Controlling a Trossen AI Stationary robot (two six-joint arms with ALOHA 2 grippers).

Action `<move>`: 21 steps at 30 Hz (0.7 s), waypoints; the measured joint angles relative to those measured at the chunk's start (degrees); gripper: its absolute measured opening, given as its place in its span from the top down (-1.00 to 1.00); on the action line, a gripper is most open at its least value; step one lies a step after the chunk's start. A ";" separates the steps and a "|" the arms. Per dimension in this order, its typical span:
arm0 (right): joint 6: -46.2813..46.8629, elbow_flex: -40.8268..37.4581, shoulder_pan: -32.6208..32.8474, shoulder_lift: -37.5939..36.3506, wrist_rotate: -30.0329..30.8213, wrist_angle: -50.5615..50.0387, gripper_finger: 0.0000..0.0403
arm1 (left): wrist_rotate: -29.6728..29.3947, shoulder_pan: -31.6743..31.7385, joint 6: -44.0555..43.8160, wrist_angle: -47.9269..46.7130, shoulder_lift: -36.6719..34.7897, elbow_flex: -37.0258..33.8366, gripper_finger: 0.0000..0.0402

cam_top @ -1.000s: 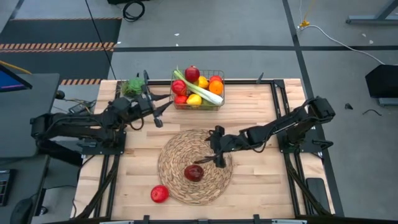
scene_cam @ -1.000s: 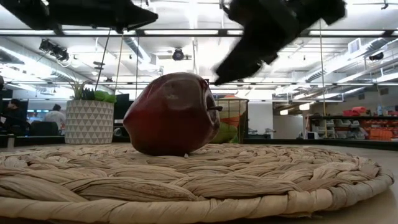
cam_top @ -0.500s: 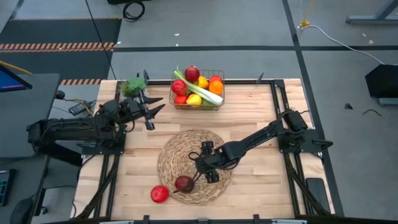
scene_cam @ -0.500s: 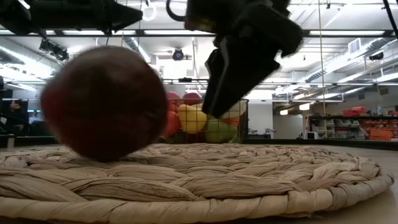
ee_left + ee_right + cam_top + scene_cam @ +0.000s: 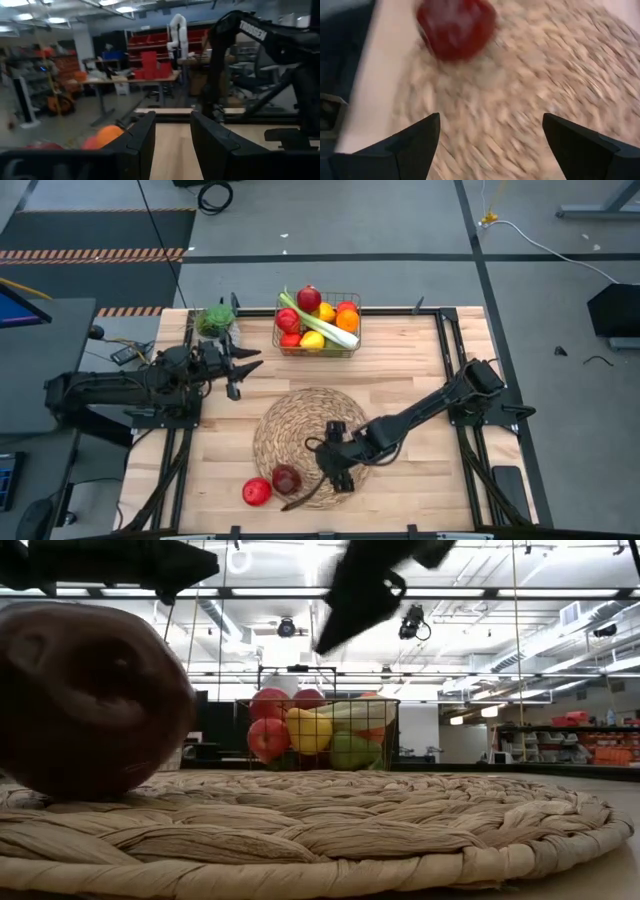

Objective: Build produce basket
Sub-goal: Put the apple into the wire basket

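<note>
1. The right gripper (image 5: 327,459) stands wide open over the woven mat (image 5: 300,425), holding nothing.
2. A dark red apple (image 5: 287,478) lies on the mat's edge beside it.
3. A brighter apple (image 5: 256,492) sits just off the mat.
4. The wire basket (image 5: 318,323), beyond the mat, holds produce.
5. The left gripper (image 5: 246,370), partly open and empty, hovers left of the basket.

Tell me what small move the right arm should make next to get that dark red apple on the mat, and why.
Probably ease the right gripper toward the dark red apple until its open jaws straddle it, then close. The apple sits free at the woven mat's near-left edge, beside a brighter red apple on the table, and the jaws hold nothing. The basket already holds other produce; the left gripper waits near it.
</note>
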 joint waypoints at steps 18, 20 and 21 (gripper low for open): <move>4.24 -0.11 8.46 8.64 12.56 24.23 -0.77 | -1.91 -21.84 -13.26 -3.26 4.90 0.11 0.37; 5.17 -0.08 8.87 9.38 14.84 25.35 -0.77 | -3.84 -24.16 -15.48 -3.60 6.27 0.00 0.37; 5.50 -0.09 9.06 9.42 15.81 25.03 -0.77 | -4.74 -25.37 -16.31 -3.28 7.27 0.02 0.37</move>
